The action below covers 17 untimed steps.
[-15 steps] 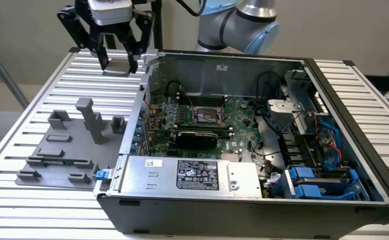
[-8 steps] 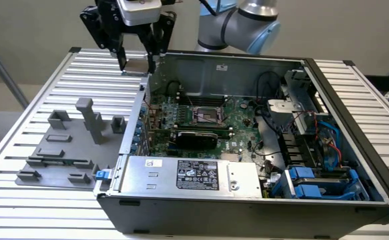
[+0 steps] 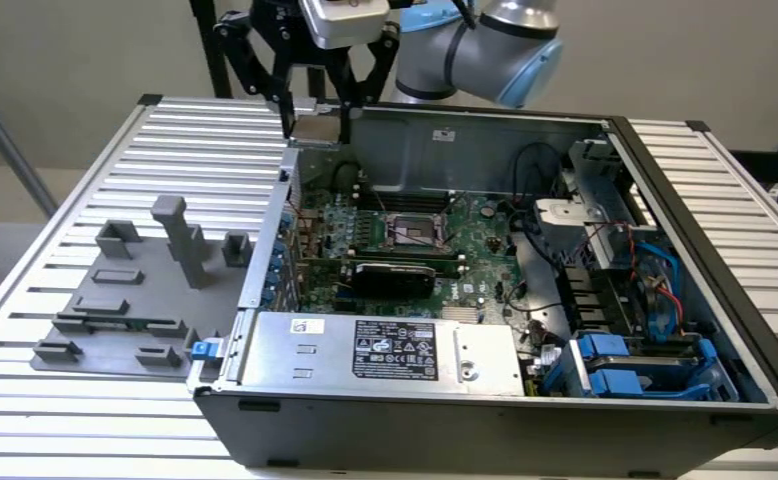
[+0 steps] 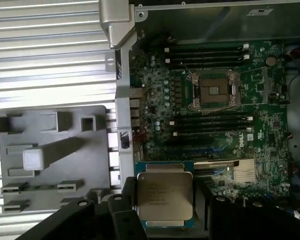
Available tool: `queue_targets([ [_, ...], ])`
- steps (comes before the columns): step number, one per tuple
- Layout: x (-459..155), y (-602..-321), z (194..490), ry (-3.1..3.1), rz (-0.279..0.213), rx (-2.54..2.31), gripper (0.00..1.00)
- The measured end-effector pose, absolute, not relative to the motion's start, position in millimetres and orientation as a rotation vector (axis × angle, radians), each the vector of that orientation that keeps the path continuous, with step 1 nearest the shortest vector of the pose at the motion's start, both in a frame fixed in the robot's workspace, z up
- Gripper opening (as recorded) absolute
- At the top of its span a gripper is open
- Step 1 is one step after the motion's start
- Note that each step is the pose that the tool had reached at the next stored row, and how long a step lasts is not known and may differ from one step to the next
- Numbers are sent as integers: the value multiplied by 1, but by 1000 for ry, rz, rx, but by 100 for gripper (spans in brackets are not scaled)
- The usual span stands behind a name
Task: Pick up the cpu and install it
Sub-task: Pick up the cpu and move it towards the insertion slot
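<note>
Above the rear corner of the open computer case (image 3: 496,130), on the exterior view's left, the hand (image 3: 317,135) hangs with its fingers pinching the cpu (image 3: 316,127) by two opposite edges. In the wrist view the cpu (image 4: 165,196) sits flat between the dark fingers (image 4: 124,205), metal top facing the camera. It is clear of every surface below.

The pick-up step appears complete. The step in hand is judged to be the carry toward the CPU socket (image 3: 416,232) on the green motherboard (image 3: 362,215).

The socket (image 4: 213,90) holds no chip, and its metal frame surrounds a bare centre. It lies well apart from the cpu, further inside the case. The grey fixture plate (image 3: 122,300) rests on the slatted tabletop (image 3: 82,180) beside the case.

Installation calls for:
- centring the cpu squarely over the socket;
- matching its edges to the frame, with no twist;
- keeping the chip level during descent, since a tilted entry could foul the frame or the contacts;
- clearing the case wall and the memory slots (image 4: 210,50).
</note>
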State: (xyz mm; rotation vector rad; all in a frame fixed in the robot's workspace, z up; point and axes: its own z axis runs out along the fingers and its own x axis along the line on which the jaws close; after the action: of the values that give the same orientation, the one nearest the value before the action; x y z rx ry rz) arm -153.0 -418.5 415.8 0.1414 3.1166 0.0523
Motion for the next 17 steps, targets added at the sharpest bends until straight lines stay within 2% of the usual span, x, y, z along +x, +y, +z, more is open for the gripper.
queue_targets([
  [17,-90,-368,396,3117,48,141,55],
])
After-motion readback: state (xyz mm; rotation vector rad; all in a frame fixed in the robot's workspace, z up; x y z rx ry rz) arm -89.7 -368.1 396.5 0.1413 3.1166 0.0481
